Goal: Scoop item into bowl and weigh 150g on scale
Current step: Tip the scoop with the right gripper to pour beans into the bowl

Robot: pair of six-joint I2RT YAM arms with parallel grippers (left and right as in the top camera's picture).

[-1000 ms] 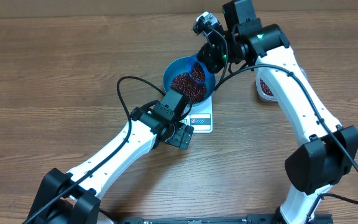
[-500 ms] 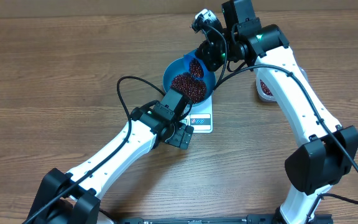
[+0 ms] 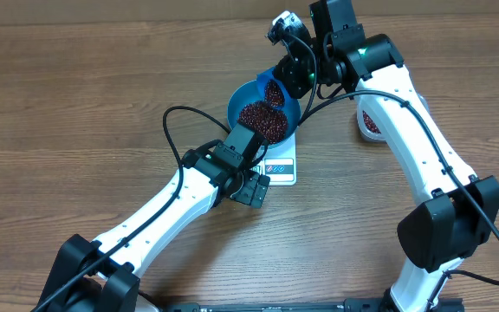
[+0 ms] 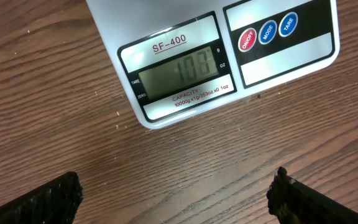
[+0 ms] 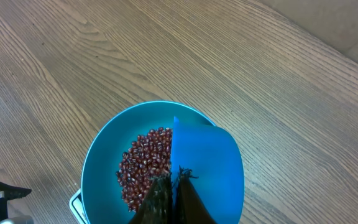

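Your R gripper [image 5: 171,186] is pinched tight on the scoop [image 5: 205,163], held over the bowl [image 5: 98,155]. The bowl sits on the scale [image 4: 166,25] w/ beans [image 5: 143,163] heaped inside. Your L gripper [image 4: 176,194] hangs w/ jaws wide apart, holding nothing, above the table [image 4: 55,124] just in front of the scale's display.

Readable print: all of it on the scale [image 4: 230,62], seen from the left wrist

"SF-400" stands above the display [image 4: 178,70], toward 12 o'clock; the faint digits read "10" and then a 3 or an 8, I cannot tell which; "g" and "oz" at the window's 3 o'clock edge; "CAPACITY 10000g x 1g/353oz x 0.1oz" below it; toward 1 o'clock, the red button [image 4: 248,40] reads "ON/OFF", and the blue buttons [image 4: 267,31] read "MODE" and "TARE".
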